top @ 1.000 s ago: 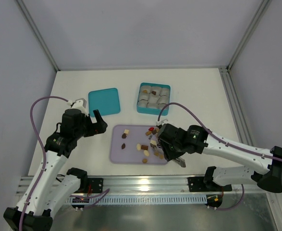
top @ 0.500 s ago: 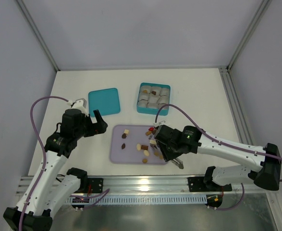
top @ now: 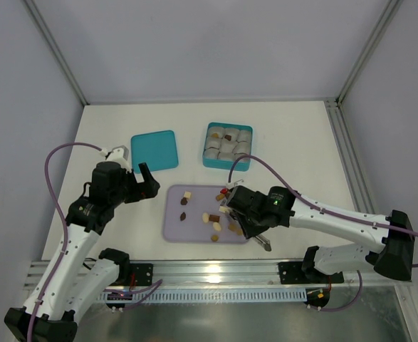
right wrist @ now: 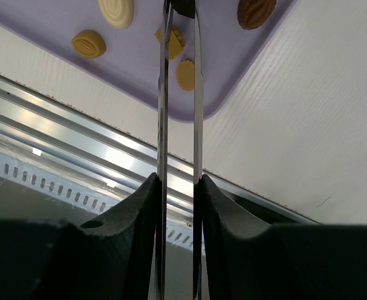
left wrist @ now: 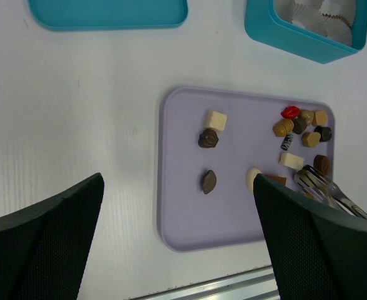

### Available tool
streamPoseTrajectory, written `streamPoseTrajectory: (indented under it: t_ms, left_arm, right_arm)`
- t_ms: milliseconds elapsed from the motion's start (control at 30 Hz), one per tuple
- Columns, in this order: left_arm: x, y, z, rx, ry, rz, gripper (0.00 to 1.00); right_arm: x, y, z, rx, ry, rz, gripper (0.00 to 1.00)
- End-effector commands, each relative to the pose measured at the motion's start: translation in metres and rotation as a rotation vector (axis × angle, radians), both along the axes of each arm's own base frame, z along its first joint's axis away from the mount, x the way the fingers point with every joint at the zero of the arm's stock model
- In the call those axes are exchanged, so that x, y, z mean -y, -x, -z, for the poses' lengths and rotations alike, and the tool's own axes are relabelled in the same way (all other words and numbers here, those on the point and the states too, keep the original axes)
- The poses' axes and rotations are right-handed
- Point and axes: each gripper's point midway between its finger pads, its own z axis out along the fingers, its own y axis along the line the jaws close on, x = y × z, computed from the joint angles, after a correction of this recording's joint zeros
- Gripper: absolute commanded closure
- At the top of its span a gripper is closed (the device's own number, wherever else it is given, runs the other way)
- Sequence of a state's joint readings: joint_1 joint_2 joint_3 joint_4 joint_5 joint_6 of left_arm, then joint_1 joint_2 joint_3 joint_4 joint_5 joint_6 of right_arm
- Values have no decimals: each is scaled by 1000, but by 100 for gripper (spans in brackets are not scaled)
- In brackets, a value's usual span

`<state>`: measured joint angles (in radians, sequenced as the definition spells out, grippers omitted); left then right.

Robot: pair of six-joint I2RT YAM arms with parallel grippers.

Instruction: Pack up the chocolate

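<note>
- The left gripper (top: 149,179) hangs over the left half of the white bench (top: 294,142), fingers spread wide with nothing between them.
- A teal lid (top: 154,150) lies flat left of centre, back from the near edge and apart from the tray.
- A lilac tray (left wrist: 183,219) sits by the middle of the near edge, and the chocolate (left wrist: 283,127) lies loose on it. A cream square (left wrist: 216,119) and two dark pieces rest on the tray's left half. A red one (left wrist: 290,112) sits by the far right corner, heading a tight cluster of tan, brown and cream pieces.
- A teal box (left wrist: 261,22) stands behind the tray toward the middle of the bench, to the right of the lid, filled with grey-white paper cups (left wrist: 324,15). A brown speck shows among the cups from overhead — too small to name.
- The right gripper (right wrist: 178,187) hovers over the tray's right end, its black fingers clamped on metal tweezers (right wrist: 197,94). The thin blades run almost parallel with a narrow gap, their tips flanking a dark piece (right wrist: 183,5) at the top of the wrist view — whether they pinch it cannot be told.
- A tan square (right wrist: 88,44) and a tan disc (right wrist: 185,74) lie by the tray's rounded near right corner, just beside the aluminium rail (right wrist: 77,119) along the bench's near edge.
</note>
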<state>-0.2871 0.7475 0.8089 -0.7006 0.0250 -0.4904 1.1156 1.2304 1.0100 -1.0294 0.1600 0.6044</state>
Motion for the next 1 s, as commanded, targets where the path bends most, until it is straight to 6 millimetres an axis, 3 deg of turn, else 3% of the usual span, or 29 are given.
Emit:
streamPoseTrajectory:
  t_ms: [0, 300, 433, 567, 600, 767, 800, 867, 933, 967]
  left_arm:
    - [-1, -2, -6, 26, 2, -13, 0]
    - [0, -1, -6, 26, 2, -8, 0]
    - [0, -1, -6, 27, 3, -8, 0]
    - [0, -2, -6, 27, 3, -8, 0]
    - [0, -2, -6, 26, 2, -6, 0]
    - [0, -3, -3, 11, -1, -5, 0]
    - [1, -3, -3, 11, -1, -4, 0]
    - [0, -2, -3, 11, -2, -5, 0]
    - [0, -3, -3, 16, -3, -9, 0]
    - [0, -3, -3, 13, -3, -7, 0]
  right_arm:
    - [-5, -10, -25, 64, -41, 7, 69]
    - [-5, -24, -56, 128, -66, 6, 70]
    - [-2, -46, -74, 169, -96, 34, 70]
    - [-6, -93, -103, 250, -164, 60, 70]
    - [3, -111, -106, 270, -165, 112, 70]
    - [9, -181, -126, 356, -209, 215, 70]
    - [8, -195, -116, 344, -183, 223, 70]
    - [17, -222, -120, 370, -172, 275, 70]
    - [19, -246, -105, 354, -138, 296, 70]
    - [20, -258, -113, 378, -135, 310, 70]
